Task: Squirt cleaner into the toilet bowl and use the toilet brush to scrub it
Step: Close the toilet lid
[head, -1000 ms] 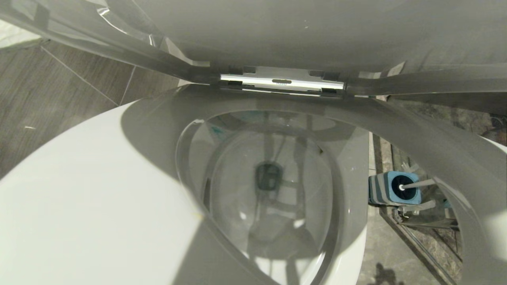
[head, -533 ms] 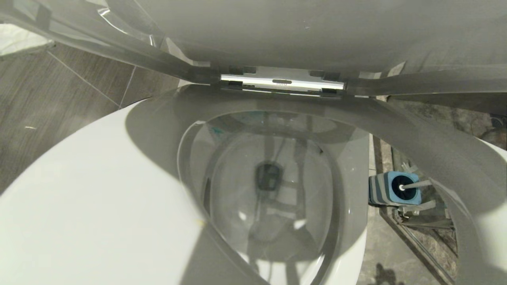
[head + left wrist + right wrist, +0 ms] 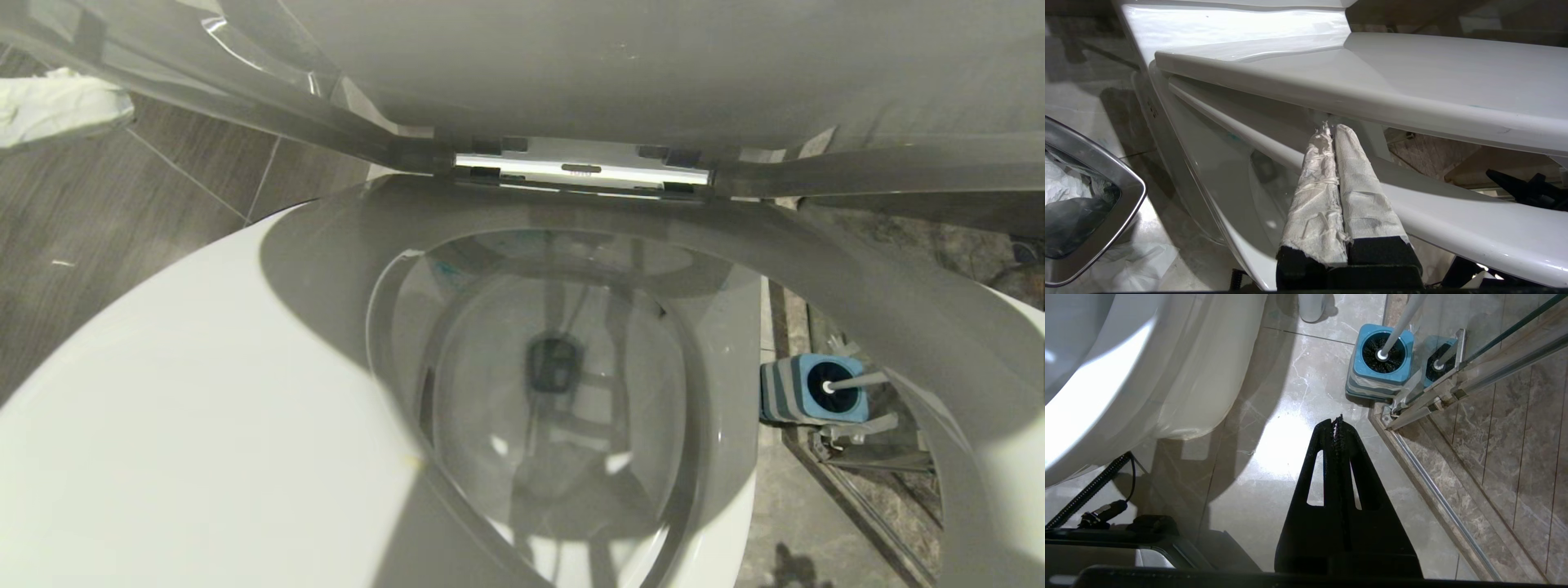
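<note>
Left gripper [image 3: 1331, 128], pinched empty, beside seat [image 3: 1412, 94]; steel bin [image 3: 1094, 196] beside toilet bowl [image 3: 1208, 171]

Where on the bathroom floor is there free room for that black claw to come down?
Free: the glossy marble floor between the white ceramic toilet bowl and the steel shower rail, under the shut right claw. Crowded: the corner where the white-handled toilet brush stands in its blue square base.

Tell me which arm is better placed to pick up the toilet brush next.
Probably the right. The right gripper hangs shut above the floor with the toilet brush standing in its blue holder just ahead. The left gripper, wrapped in paper, is at the toilet bowl, on the side away from the brush.
</note>
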{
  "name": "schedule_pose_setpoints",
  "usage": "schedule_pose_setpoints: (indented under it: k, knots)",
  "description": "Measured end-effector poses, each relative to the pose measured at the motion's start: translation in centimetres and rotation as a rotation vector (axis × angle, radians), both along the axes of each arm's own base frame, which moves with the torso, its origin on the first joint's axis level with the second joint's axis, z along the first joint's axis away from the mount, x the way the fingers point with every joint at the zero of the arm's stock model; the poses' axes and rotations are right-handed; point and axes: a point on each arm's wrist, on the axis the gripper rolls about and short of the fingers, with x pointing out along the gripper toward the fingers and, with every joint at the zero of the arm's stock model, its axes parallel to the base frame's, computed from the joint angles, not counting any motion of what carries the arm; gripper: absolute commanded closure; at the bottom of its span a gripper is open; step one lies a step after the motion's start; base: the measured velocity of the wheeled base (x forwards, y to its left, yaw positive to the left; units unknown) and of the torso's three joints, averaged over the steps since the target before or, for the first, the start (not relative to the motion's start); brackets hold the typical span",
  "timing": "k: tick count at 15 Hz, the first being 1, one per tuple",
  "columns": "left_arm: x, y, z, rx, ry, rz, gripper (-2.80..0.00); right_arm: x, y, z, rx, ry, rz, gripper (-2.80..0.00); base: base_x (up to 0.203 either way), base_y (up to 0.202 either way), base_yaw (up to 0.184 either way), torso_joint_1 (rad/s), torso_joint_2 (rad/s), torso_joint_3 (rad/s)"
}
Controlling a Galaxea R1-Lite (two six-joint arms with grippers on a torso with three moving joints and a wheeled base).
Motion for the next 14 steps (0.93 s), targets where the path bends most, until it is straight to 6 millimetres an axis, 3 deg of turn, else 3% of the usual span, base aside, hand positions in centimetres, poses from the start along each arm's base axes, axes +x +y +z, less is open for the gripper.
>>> schedule_pose_setpoints:
  k: [14]
  knots:
    - [0.2,-0.9,-1.7,0.018,0.067,-0.118,0.0,0.0,0.0,0.0,0.0,0.0,0.0,0.0,0.0,0.0,0.0,0.0,0.0,0.0]
